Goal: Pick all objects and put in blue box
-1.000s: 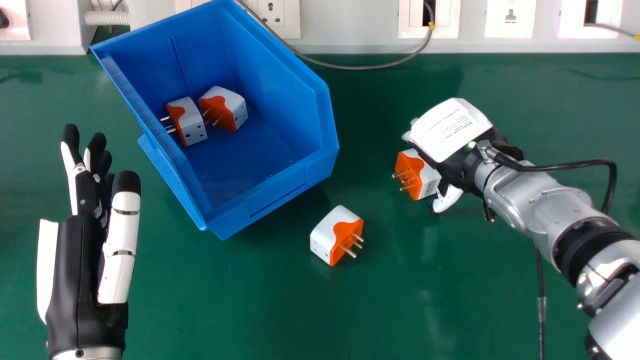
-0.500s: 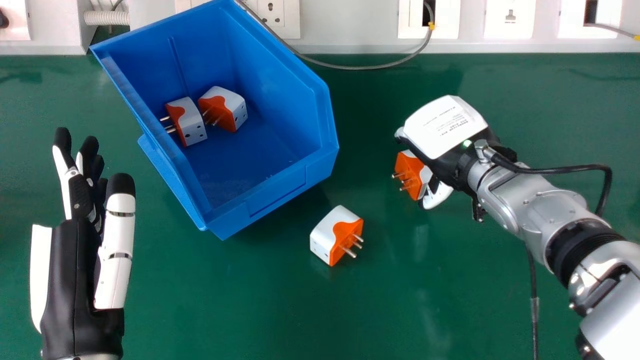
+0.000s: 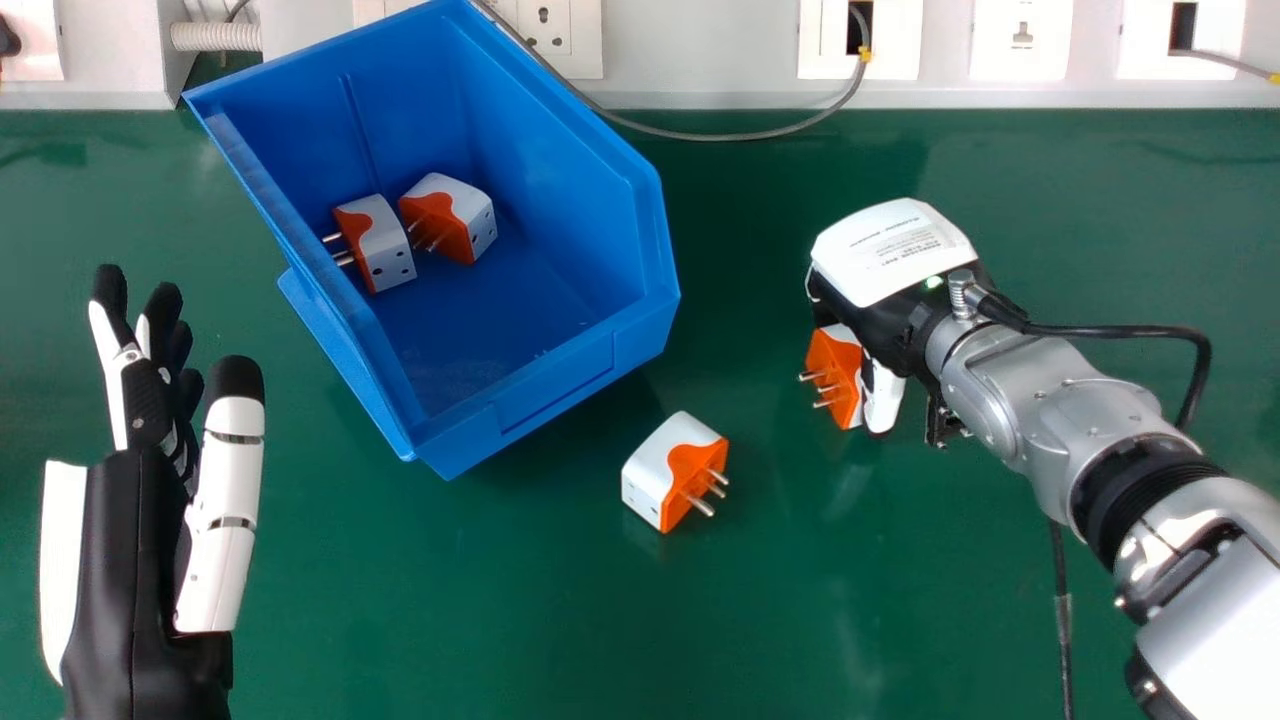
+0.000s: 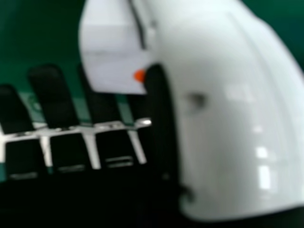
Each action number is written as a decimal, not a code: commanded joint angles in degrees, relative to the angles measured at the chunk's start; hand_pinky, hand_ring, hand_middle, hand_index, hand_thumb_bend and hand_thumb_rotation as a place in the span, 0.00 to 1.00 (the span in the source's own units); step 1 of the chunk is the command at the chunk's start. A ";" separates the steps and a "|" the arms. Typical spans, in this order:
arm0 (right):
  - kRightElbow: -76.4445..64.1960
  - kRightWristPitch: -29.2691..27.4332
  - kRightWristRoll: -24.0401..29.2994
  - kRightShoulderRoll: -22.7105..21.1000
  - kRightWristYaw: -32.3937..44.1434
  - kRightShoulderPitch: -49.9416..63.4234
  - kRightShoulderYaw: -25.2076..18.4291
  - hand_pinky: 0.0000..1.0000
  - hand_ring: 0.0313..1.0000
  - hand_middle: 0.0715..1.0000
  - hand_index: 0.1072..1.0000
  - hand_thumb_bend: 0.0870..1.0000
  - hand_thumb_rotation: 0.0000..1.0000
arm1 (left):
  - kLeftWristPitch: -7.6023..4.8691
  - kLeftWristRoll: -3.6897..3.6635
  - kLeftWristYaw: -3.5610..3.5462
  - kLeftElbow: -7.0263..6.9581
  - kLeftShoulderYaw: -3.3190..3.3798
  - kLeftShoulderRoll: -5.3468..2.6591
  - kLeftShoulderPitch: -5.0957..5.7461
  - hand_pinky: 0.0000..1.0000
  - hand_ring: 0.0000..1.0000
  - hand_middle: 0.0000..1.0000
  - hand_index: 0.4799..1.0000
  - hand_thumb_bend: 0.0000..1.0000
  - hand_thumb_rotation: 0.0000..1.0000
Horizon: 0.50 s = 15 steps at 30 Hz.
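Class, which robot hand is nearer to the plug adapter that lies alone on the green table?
Right. The right hand holds another adapter beyond and to the right of this plug adapter; the left hand is much farther off, to its left.

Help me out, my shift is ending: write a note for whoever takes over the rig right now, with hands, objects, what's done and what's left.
Right hand: shut on a white-and-orange adapter, right of the box; cannot tell if it is off the table.
Left hand: open and empty, at the head view's left.
Done: two adapters in the blue box.
Left: box the held adapter, then the loose adapter on the green table.
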 commanded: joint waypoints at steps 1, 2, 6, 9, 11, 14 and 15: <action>-0.54 0.72 0.13 -0.36 -0.28 -1.23 0.12 0.30 0.37 0.47 0.50 0.46 0.00 | -0.62 0.18 0.06 -1.09 0.45 0.46 -0.13 1.00 1.00 1.00 1.00 0.37 0.86; -0.67 0.26 0.31 -0.47 -0.45 -1.17 -0.02 0.30 0.36 0.46 0.50 0.46 0.00 | -0.69 0.09 -0.04 -0.95 0.49 0.55 -0.25 1.00 1.00 1.00 1.00 0.36 0.86; -0.89 -0.28 2.09 -0.33 0.27 -1.01 -1.73 0.32 0.38 0.48 0.48 0.46 0.00 | -1.10 0.11 -0.17 -0.18 0.50 0.67 -0.81 1.00 1.00 1.00 1.00 0.37 0.86; -1.08 -0.79 2.74 -0.55 -0.27 -0.88 -2.13 0.33 0.38 0.48 0.48 0.46 0.00 | -0.74 0.44 -0.09 -0.17 0.32 0.62 -1.21 1.00 1.00 1.00 1.00 0.37 0.87; -1.53 -2.35 3.20 -1.23 -1.69 -0.51 -2.48 0.34 0.39 0.49 0.47 0.46 0.00 | -0.82 0.71 0.07 -0.02 0.20 0.50 -1.52 1.00 1.00 1.00 1.00 0.37 0.87; -3.29 -6.46 3.98 -3.24 -5.76 0.94 -3.40 0.31 0.42 0.51 0.48 0.45 0.00 | -0.57 0.91 0.39 0.19 0.11 0.29 -1.93 1.00 1.00 1.00 1.00 0.37 0.87; -4.07 -7.85 4.23 -4.01 -7.17 1.55 -3.78 0.30 0.42 0.50 0.49 0.44 0.00 | -0.41 0.92 0.49 0.26 0.06 0.19 -2.02 1.00 1.00 1.00 1.00 0.36 0.87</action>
